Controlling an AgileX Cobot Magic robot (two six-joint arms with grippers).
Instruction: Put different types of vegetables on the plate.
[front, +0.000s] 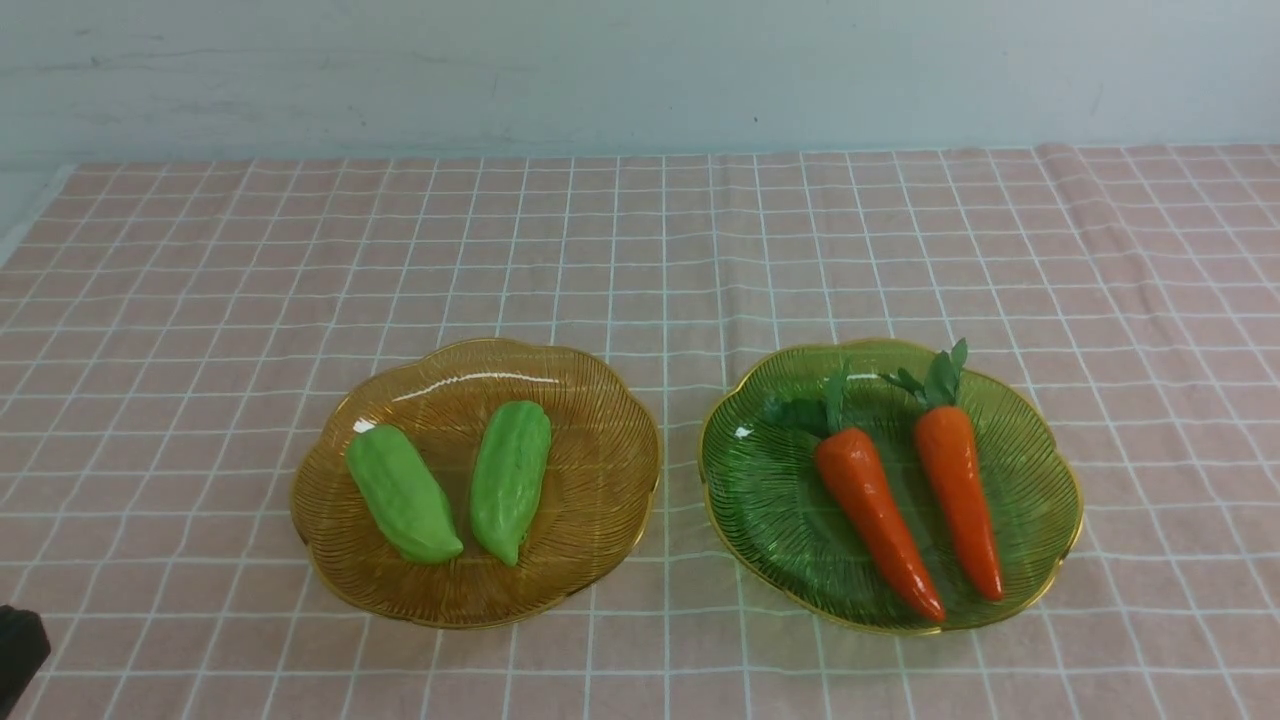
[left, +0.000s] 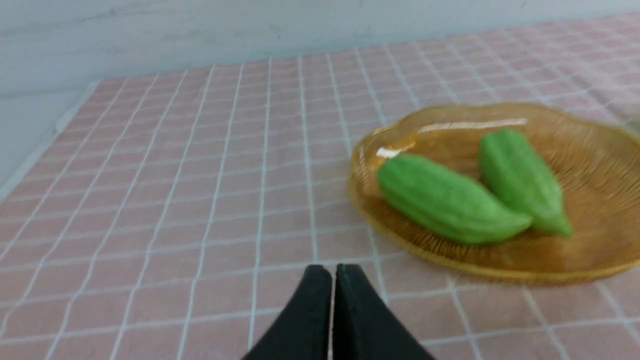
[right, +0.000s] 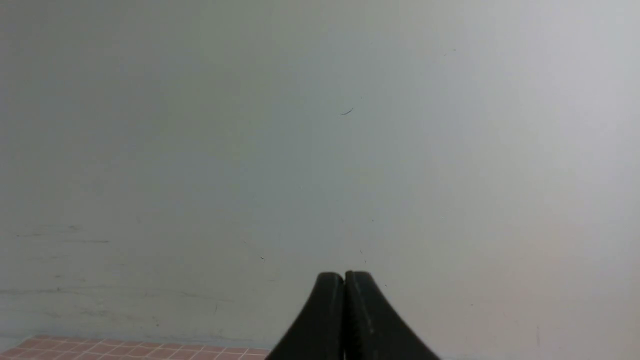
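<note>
A desk (front: 640, 240) covered in a pink cloth with white grid lines carries two ribbed, scalloped plates side by side. The amber plate (front: 600, 440) sits on the left and holds two green gourds: the left gourd (front: 402, 493) lies angled with its point toward the near side, and the right gourd (front: 510, 479) lies just beside it, nearly upright in the front view, their near tips close together. The green plate (front: 760, 490) sits on the right, apart from the amber one, and holds two carrots with leafy tops pointing far: the left carrot (front: 877, 517) slants toward the near right, and the right carrot (front: 958, 482) lies just beside it. The left end effector (left: 333, 272) hangs low over the cloth, near-left of the amber plate, its black fingers pressed together and holding nothing. The right end effector (right: 344, 280) faces the pale wall (right: 320, 150), its fingers likewise together and empty.
</note>
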